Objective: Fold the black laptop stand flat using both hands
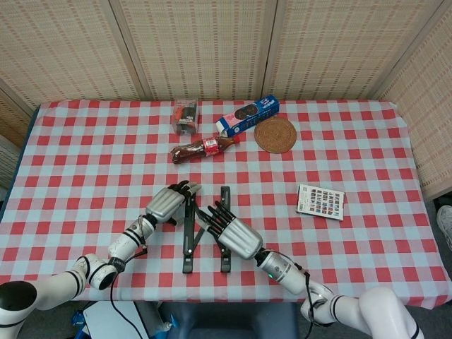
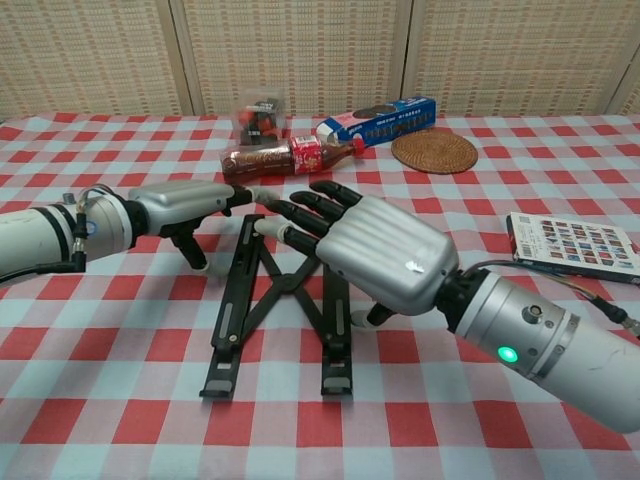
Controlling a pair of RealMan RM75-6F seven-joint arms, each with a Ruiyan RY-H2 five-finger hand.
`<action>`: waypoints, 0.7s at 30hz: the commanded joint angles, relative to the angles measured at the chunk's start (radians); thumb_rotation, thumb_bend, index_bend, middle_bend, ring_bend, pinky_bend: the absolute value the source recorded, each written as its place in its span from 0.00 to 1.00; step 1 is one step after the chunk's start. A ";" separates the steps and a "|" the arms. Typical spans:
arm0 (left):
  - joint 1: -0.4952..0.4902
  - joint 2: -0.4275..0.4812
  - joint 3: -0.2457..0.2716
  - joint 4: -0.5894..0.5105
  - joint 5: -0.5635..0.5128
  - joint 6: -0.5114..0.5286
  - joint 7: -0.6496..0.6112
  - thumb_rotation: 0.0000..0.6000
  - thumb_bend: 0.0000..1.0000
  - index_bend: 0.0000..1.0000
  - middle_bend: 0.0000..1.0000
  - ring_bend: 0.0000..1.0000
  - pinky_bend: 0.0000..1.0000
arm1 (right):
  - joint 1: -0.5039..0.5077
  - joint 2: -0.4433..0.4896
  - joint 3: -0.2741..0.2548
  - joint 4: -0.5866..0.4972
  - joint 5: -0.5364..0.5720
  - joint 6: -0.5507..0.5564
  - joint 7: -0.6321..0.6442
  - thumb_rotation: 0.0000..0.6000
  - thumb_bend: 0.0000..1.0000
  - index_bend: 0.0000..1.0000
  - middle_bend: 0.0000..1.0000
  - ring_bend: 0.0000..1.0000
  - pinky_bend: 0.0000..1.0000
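Both hands — left hand (image 2: 185, 205), right hand (image 2: 375, 255) — against stand (image 2: 240, 310)

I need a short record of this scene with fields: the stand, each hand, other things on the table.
stand: black laptop stand lies on the checked table, its two rails near each other, cross links still showing between them
left hand: left hand rests against the left rail's far end
right hand: right hand lies over the right rail, fingers stretched out
other things: cola bottle, blue box, woven coaster, card
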 commanded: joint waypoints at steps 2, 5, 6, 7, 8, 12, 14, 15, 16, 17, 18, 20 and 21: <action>0.001 0.008 -0.001 -0.015 -0.007 -0.009 -0.011 1.00 0.23 0.00 0.00 0.00 0.18 | 0.004 -0.021 0.005 0.024 -0.004 0.018 0.014 1.00 0.00 0.00 0.00 0.00 0.00; 0.001 0.014 -0.003 -0.029 -0.012 -0.017 -0.018 1.00 0.23 0.00 0.00 0.00 0.18 | 0.005 -0.039 0.009 0.044 -0.003 0.029 0.023 1.00 0.00 0.00 0.00 0.00 0.00; 0.001 0.015 -0.003 -0.031 -0.012 -0.017 -0.019 1.00 0.23 0.00 0.00 0.00 0.18 | 0.006 -0.042 0.009 0.048 -0.004 0.031 0.026 1.00 0.00 0.00 0.00 0.00 0.00; 0.000 0.016 -0.003 -0.033 -0.012 -0.017 -0.019 1.00 0.23 0.00 0.00 0.00 0.18 | 0.007 -0.045 0.010 0.052 -0.003 0.033 0.028 1.00 0.00 0.00 0.00 0.00 0.00; 0.000 0.017 -0.004 -0.037 -0.013 -0.017 -0.019 1.00 0.23 0.00 0.00 0.00 0.18 | 0.008 -0.051 0.013 0.058 -0.003 0.037 0.030 1.00 0.00 0.00 0.00 0.00 0.00; -0.003 0.022 -0.006 -0.051 -0.012 -0.018 -0.021 1.00 0.23 0.00 0.00 0.00 0.18 | 0.013 -0.064 0.017 0.072 -0.002 0.044 0.035 1.00 0.00 0.00 0.00 0.00 0.00; -0.004 0.025 -0.007 -0.060 -0.012 -0.019 -0.020 1.00 0.23 0.00 0.00 0.00 0.18 | 0.017 -0.069 0.018 0.078 -0.004 0.050 0.033 1.00 0.00 0.00 0.00 0.00 0.00; -0.005 0.026 -0.007 -0.064 -0.013 -0.020 -0.020 1.00 0.23 0.00 0.00 0.00 0.18 | 0.017 -0.071 0.019 0.079 -0.003 0.050 0.034 1.00 0.00 0.00 0.00 0.00 0.00; -0.005 0.027 -0.008 -0.068 -0.014 -0.021 -0.018 1.00 0.23 0.00 0.00 0.00 0.18 | 0.018 -0.073 0.021 0.078 -0.001 0.050 0.034 1.00 0.00 0.00 0.00 0.00 0.00; -0.006 0.029 -0.008 -0.070 -0.014 -0.021 -0.015 1.00 0.23 0.00 0.00 0.00 0.18 | 0.019 -0.074 0.023 0.078 0.000 0.051 0.033 1.00 0.00 0.00 0.00 0.00 0.00; -0.006 0.030 -0.008 -0.072 -0.015 -0.019 -0.009 1.00 0.23 0.00 0.00 0.00 0.18 | 0.020 -0.073 0.023 0.075 0.000 0.052 0.033 1.00 0.00 0.00 0.00 0.00 0.00; -0.003 0.034 -0.009 -0.073 -0.018 -0.015 0.002 1.00 0.23 0.00 0.00 0.00 0.18 | 0.022 -0.066 0.020 0.068 -0.004 0.056 0.032 1.00 0.00 0.00 0.00 0.00 0.00; 0.000 0.039 -0.010 -0.074 -0.021 -0.010 0.008 1.00 0.23 0.00 0.00 0.00 0.18 | 0.024 -0.057 0.016 0.059 -0.009 0.058 0.033 1.00 0.00 0.00 0.00 0.00 0.00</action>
